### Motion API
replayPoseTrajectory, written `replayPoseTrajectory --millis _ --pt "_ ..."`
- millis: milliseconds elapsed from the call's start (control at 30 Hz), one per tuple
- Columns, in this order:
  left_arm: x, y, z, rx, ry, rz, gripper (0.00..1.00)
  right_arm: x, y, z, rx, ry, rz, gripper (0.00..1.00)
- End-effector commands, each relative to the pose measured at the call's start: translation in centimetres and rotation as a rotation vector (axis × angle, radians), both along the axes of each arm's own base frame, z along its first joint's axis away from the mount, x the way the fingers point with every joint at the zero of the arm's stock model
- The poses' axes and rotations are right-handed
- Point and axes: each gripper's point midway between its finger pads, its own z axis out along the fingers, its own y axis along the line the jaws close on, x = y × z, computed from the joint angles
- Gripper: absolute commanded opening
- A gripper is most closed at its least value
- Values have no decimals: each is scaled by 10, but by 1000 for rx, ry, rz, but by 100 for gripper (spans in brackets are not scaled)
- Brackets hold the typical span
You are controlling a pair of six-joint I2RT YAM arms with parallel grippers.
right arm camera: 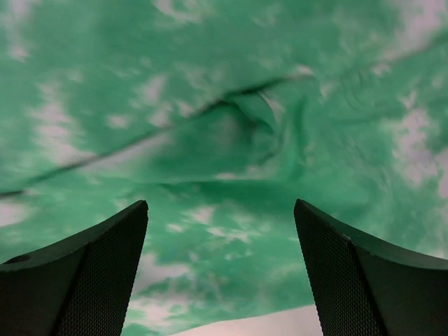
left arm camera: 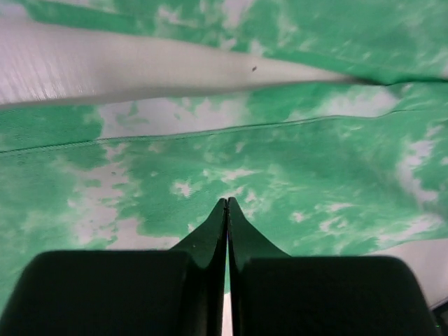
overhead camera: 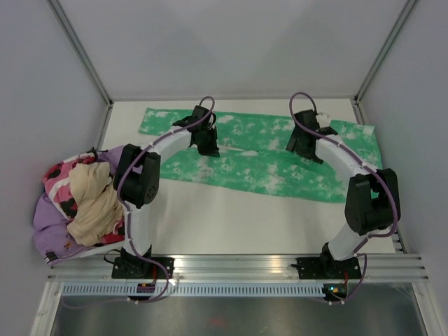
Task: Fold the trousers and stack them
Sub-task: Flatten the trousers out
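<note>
The trousers (overhead camera: 266,166), bright green with white mottling, lie spread flat across the far half of the table, their legs pointing left. My left gripper (overhead camera: 208,147) hovers over the near leg, close to the gap between the two legs. In the left wrist view its black fingertips (left arm camera: 227,201) are pressed together just above the near leg (left arm camera: 294,182), and no fabric shows between them. My right gripper (overhead camera: 308,150) is over the waist end. Its fingers (right arm camera: 220,203) stand wide apart above a puckered fold in the trousers (right arm camera: 266,133), with nothing held.
A heap of other clothes (overhead camera: 77,199), purple, pink-patterned and cream, sits at the table's left edge beside the left arm. Grey walls enclose the table on three sides. An aluminium rail (overhead camera: 238,266) carrying both arm bases runs along the near edge.
</note>
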Motion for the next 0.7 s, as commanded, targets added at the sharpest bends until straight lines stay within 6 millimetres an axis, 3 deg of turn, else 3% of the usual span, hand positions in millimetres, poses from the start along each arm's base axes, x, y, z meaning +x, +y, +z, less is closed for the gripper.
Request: replayPoseTrajectory --millis 0,67,100,167,200,300,500,667 --pt "-9 10 -25 78 55 -52 2 -58 -30 -32 -88 111 -161 92" --pt "-12 19 -33 125 73 -34 2 -62 -26 -40 -45 96 -164 92" --pt "-14 23 -37 145 79 -27 2 -74 -28 -57 -45 127 -169 92" --pt "-18 31 -38 181 78 -24 2 -76 -25 -72 -17 110 -172 91" --pt "-22 35 -43 197 89 -25 2 -87 -26 -86 -16 138 -172 91" --pt "-30 45 -52 237 113 -23 2 -98 -20 -105 12 185 -152 90" --pt "-43 76 -73 394 201 58 2 -119 -22 -124 5 238 -122 90" --pt "-60 98 -72 507 255 58 2 -143 -7 -139 105 283 -107 88"
